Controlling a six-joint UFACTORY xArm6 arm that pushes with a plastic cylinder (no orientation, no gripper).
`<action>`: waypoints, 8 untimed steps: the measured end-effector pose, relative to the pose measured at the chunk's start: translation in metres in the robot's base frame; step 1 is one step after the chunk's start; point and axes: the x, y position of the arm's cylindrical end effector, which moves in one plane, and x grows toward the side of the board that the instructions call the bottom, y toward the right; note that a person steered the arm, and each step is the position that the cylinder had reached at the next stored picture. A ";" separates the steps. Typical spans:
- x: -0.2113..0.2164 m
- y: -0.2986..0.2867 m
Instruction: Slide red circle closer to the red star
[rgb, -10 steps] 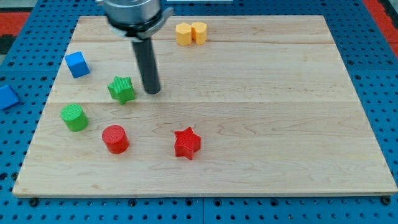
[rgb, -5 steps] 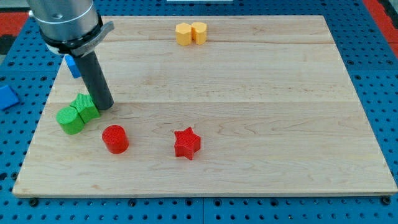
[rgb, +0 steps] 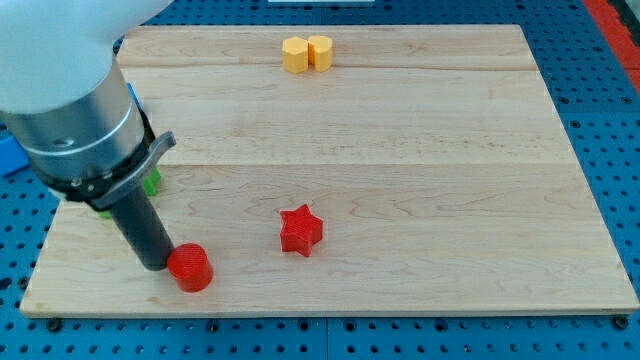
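The red circle (rgb: 189, 268), a short red cylinder, lies near the view's bottom left of the wooden board (rgb: 400, 150). The red star (rgb: 300, 229) lies to its right and a little higher, about a hundred pixels away. My tip (rgb: 154, 264) is on the board right against the red circle's left side. The arm's thick grey body covers the board's left part.
Two yellow blocks (rgb: 306, 52) sit together at the view's top middle. A bit of a green block (rgb: 152, 181) shows beside the arm; the rest of it and the other left-side blocks are hidden. A blue block (rgb: 8, 156) lies off the board at the left.
My tip moved from beside the green blocks down toward the view's bottom, to the red circle's left side. The red circle shifted down, slightly right. The arm now hides the green and blue blocks.
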 end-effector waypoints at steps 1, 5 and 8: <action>0.001 0.006; -0.018 0.094; -0.040 0.133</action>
